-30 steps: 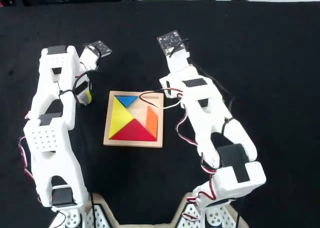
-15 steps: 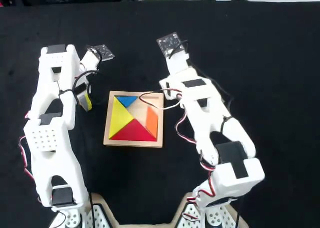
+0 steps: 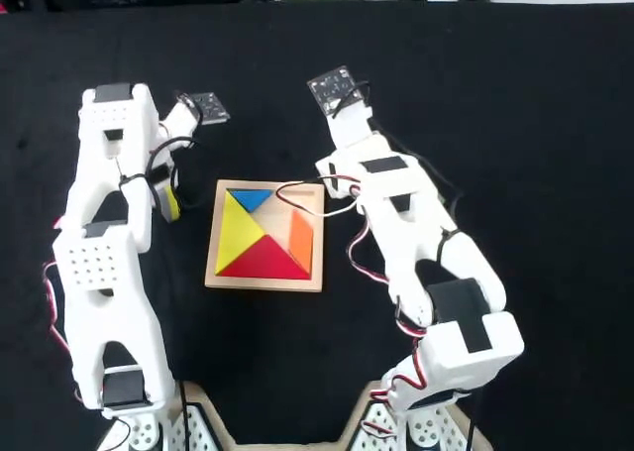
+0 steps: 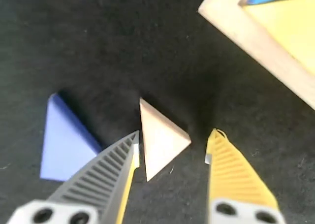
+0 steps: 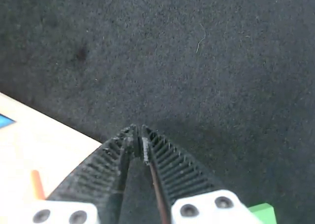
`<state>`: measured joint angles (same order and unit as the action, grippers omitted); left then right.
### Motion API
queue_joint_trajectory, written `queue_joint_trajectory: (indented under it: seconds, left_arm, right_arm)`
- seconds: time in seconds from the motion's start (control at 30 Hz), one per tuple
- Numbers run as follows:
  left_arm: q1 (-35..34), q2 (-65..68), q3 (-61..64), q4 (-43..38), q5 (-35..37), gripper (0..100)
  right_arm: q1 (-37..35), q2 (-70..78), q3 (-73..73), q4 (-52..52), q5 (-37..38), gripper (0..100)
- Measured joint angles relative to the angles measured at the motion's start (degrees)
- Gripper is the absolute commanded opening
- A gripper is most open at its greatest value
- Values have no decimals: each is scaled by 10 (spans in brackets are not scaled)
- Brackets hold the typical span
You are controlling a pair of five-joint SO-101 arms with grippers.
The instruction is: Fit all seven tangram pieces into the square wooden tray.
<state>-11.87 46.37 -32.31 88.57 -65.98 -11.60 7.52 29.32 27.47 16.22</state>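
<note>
One tan triangle (image 4: 158, 135) between fingers of my spread left gripper (image 4: 174, 135): likely light, stiff, thin; pinch straight edges. Right gripper (image 5: 137, 134) pressed together, empty.

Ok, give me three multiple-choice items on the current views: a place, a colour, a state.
1. The pale triangle, outside the tray, lies:
A. between the left gripper's fingers
B. on top of another piece
C. leaning on the tray rim

2. The piece beside it on the black cloth is:
A. green
B. blue
C. red

3. The right gripper's fingers are:
A. wide open
B. shut on a piece
C. shut, nothing between

Answers: 1 A, it sits flat between the open fingers. 2 B, the blue triangle lies next to it. 3 C, the fingers meet over bare cloth.
</note>
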Motion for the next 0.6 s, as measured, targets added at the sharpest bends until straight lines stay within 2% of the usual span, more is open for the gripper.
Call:
queue_joint_trajectory:
  seconds: [0.27,0.6]
  left_arm:
    - [0,14,-11,1,-6,223]
    - [0,14,-11,4,-32,31]
  right_arm:
    - [0,0,0,0,1,11]
    - [0,0,0,0,1,11]
